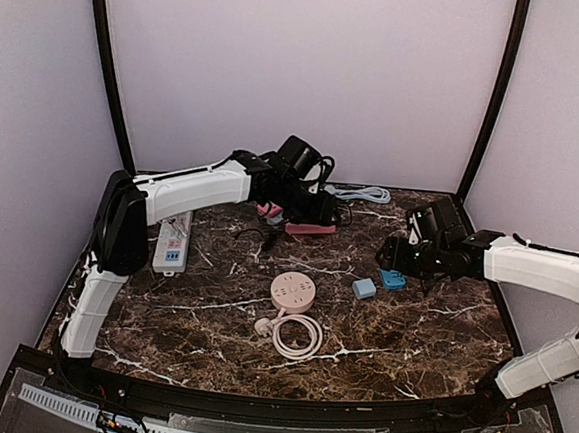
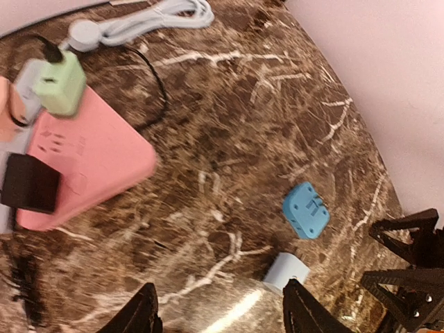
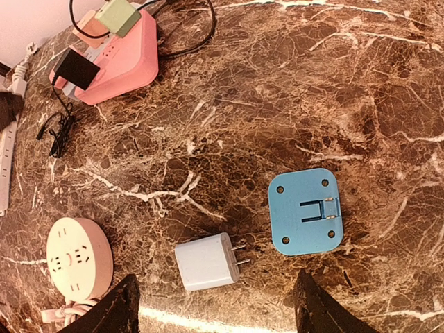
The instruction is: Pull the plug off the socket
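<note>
A pink power strip lies at the back centre. In the left wrist view the strip carries a green plug and a black plug. It also shows in the right wrist view, with the green plug and the black plug. My left gripper hovers near the right end of the strip, open and empty. My right gripper is open and empty above a loose light-blue charger and a blue adapter.
A round pink socket with a coiled cord sits mid-table. A white power strip lies at the left. A grey cable lies along the back wall. The charger and adapter lie right of centre.
</note>
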Action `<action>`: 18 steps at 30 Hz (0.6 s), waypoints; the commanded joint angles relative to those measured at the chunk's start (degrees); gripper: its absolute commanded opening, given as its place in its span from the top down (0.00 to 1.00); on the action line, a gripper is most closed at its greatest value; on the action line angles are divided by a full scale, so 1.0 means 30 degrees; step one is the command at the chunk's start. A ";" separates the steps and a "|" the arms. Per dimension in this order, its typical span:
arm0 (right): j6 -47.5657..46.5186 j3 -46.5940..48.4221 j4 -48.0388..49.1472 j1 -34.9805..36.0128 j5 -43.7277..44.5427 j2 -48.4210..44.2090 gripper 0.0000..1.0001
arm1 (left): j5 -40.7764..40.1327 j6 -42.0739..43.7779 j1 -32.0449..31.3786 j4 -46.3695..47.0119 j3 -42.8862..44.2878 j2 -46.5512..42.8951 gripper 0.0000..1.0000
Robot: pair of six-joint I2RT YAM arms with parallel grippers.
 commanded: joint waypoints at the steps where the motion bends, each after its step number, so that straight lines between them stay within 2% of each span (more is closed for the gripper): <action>1: -0.0313 0.0526 0.0818 -0.0093 -0.0346 0.0364 0.26 | -0.2327 0.3060 0.1207 -0.2426 0.0967 -0.0926 0.40; 5: -0.0450 0.0523 0.1174 -0.0093 -0.0941 0.0356 0.24 | -0.2277 0.4296 0.2087 -0.2492 0.1683 -0.0523 0.40; 11: -0.0482 0.0701 0.1169 -0.0094 -0.1635 0.0504 0.24 | -0.0850 0.6662 0.2806 -0.1587 0.2752 0.0593 0.41; 18: -0.0491 0.0849 0.0850 -0.0093 -0.1852 0.0446 0.24 | -0.0876 0.7938 0.3008 -0.2271 0.6189 0.3576 0.42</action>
